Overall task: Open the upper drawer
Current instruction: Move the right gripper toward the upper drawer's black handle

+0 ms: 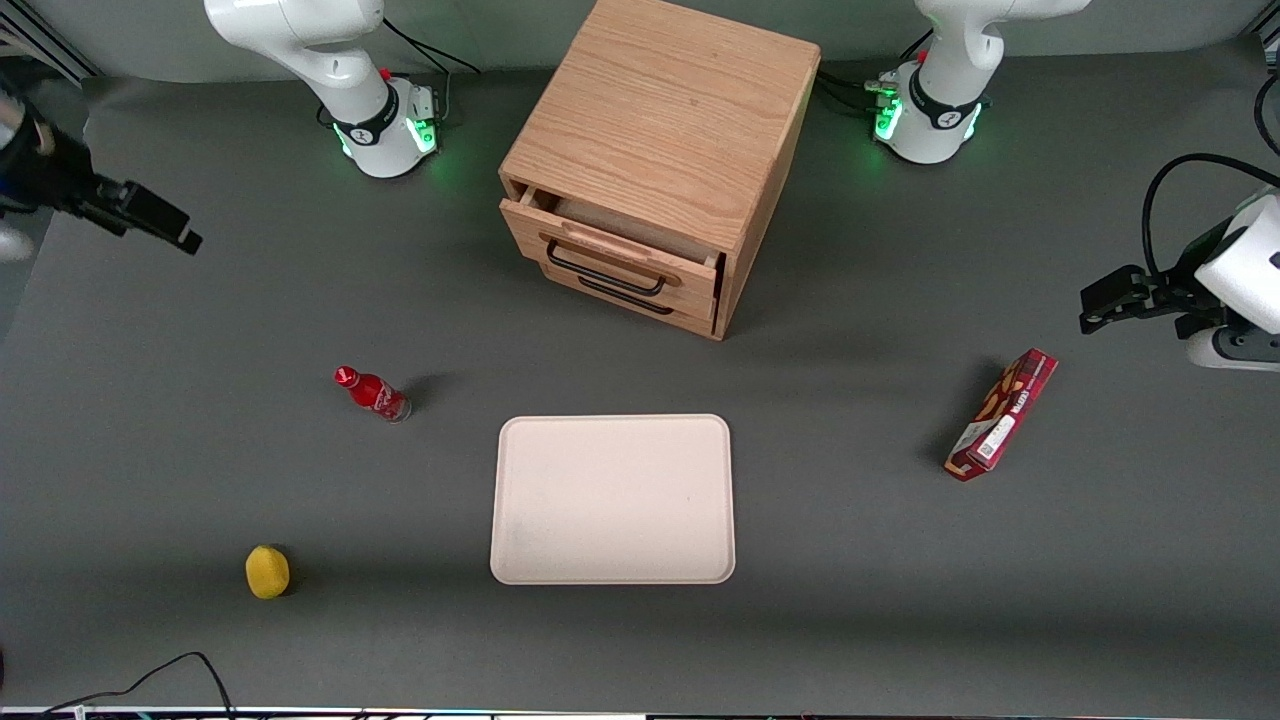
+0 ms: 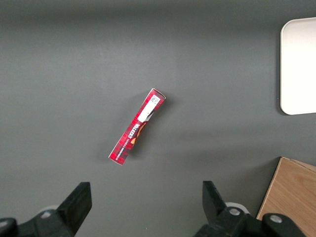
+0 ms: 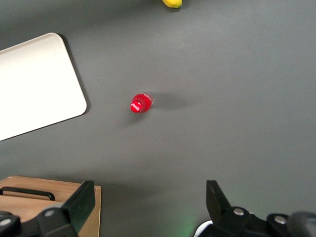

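Upper drawer (image 1: 610, 250) sits slightly ajar; the claw (image 3: 148, 207) hovers spread and empty, well off toward the working arm's end of the bench (image 1: 850, 600). Best approach: square to the black handle (image 1: 605, 272), pulling straight outward.

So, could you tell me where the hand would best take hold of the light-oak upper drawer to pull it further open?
Probably by the black wire handle of the light-oak upper drawer, coming from in front of the oak cabinet. The handle stands clear of the panel as a long bar, leaving room for fingers around it. The hand hangs open toward the working arm's end of the table, well away.
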### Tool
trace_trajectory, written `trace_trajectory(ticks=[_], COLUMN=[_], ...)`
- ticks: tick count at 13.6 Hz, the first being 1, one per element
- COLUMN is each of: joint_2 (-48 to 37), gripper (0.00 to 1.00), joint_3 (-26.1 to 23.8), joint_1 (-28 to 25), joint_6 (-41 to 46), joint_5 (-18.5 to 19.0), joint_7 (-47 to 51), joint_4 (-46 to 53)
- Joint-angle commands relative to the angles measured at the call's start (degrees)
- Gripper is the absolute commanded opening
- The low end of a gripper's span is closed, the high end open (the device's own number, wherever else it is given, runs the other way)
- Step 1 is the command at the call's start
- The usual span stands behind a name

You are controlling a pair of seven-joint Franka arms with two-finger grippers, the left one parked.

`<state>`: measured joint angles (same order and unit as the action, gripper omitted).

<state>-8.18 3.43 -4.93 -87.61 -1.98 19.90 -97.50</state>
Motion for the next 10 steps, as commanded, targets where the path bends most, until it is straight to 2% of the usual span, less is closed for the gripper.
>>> trace_trajectory(ticks=[1, 5, 6, 8, 10], joint_2=[1.2, 1.0, 0.8, 0.4, 1.1], gripper=[1.0, 1.0, 1.0, 1.0, 1.0], joint_3=[0.2, -0.6, -1.3, -6.0, -8.1], joint_1=[-0.6, -1.4, -1.5, -1.4, -1.6], joint_6=[1.0, 1.7, 2.4, 6.2, 9.1], joint_5=[1.5, 1.4, 0.7, -0.5, -2.2], joint_7=[-1.0, -2.3, -5.5, -21.1, -24.5], joint_4=[3.5, 4.5, 4.6, 5.9, 7.0])
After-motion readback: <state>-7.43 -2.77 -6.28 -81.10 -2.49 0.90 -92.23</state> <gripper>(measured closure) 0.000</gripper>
